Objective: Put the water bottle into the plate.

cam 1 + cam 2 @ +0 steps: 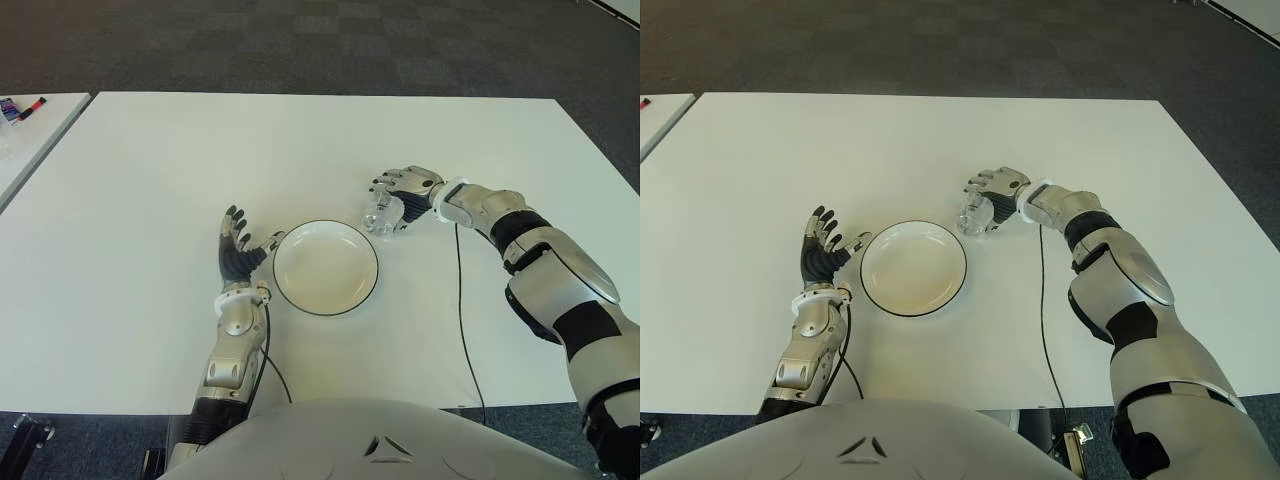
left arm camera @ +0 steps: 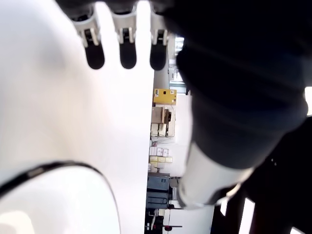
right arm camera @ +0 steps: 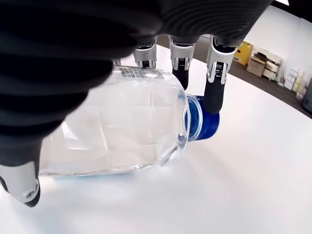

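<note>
**Right hand open around bottle beside plate**

Right hand (image 1: 405, 186) open around the water bottle (image 3: 117, 129), fingers (image 3: 215, 85) reaching over the clear body and down past the blue cap (image 3: 201, 119), thumb on the opposite side. Lying on its side in the wrist view, cap pointing away from the palm, clear body appearing to be touching the white table (image 1: 150, 160), though contact not certain. Sitting just beside the plate (image 1: 326, 267), at about 1 o'clock from its centre, outside the rim and not over the dish. Bottle showing in the eye views only as a small clear shape (image 1: 973, 218) under the fingers.

Plate lying flat near the front middle of the table, white with a thin dark rim, holding nothing.

Left hand (image 1: 238, 249) showing at about 9 o'clock of the plate, just beside the rim, fingers spread and pointing away from the robot, grasping nothing. Touching the table or hovering: cannot tell.

Black cable (image 1: 463, 310) running along the tabletop at about 3 o'clock of the plate, from near the right wrist toward the front edge. Second white table (image 1: 35, 130) standing at far 10 o'clock, with a few small items (image 1: 20, 107) on its corner, too small to identify.
</note>
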{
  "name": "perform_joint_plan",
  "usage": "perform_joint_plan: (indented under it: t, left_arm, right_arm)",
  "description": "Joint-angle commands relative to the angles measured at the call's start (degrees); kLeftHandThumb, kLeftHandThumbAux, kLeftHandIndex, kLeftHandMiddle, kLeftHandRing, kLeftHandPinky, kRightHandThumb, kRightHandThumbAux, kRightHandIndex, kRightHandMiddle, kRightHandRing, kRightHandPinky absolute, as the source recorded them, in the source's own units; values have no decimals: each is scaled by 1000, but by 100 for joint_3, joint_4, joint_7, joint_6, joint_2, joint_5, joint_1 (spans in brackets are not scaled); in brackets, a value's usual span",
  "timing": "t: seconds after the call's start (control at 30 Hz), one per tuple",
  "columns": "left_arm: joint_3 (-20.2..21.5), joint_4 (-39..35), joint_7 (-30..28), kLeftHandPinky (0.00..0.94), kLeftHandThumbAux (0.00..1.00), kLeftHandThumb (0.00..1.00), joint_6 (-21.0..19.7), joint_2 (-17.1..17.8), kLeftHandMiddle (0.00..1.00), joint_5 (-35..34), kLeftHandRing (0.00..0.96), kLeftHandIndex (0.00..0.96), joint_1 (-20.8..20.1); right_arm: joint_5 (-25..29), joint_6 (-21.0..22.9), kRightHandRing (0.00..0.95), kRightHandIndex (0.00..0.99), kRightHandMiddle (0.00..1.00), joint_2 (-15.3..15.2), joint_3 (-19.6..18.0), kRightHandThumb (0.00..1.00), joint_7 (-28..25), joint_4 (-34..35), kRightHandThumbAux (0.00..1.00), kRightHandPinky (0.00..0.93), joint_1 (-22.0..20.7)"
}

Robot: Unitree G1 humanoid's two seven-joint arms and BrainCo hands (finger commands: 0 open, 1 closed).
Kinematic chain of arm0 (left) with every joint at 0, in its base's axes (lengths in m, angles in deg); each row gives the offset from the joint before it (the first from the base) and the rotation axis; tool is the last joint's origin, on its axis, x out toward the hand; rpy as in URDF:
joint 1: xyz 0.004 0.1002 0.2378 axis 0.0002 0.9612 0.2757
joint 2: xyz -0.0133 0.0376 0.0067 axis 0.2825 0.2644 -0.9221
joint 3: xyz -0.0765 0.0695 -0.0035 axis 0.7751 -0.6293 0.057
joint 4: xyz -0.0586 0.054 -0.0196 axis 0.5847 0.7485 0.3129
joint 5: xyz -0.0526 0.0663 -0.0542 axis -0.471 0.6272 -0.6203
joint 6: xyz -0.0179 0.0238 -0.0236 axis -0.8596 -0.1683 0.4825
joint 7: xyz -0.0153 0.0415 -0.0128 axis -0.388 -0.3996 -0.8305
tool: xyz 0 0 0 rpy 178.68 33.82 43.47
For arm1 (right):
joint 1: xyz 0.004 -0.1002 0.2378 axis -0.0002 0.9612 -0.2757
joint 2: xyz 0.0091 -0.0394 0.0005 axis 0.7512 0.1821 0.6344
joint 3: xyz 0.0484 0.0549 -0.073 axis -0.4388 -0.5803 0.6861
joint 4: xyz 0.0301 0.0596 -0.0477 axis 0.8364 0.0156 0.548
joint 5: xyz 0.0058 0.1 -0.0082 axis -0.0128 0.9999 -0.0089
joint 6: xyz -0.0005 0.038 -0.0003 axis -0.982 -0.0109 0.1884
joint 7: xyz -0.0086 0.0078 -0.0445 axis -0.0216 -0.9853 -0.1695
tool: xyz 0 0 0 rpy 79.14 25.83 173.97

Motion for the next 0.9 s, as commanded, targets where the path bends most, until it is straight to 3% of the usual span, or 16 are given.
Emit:
perform_joint_plan:
  t: [0.03,0.5,0.9]
  left_arm:
    - [-21,-32,94,144,918,0,-98,-505,115,15,108,66,3]
    - [-73,-312,221,149,924,0,-297,-564,114,10,111,77,112]
    - [-135,-580,223,155,907,0,-390,-575,126,-56,123,90,295]
  right_arm:
    - [19,37,72,3,9,120,54,706,-231,-172,548,309,17]
    - [334,294,116,47,71,284,-181,720,-217,-382,545,251,50]
    - [433,91,199,93,148,277,-271,748,-128,-356,531,324,-99]
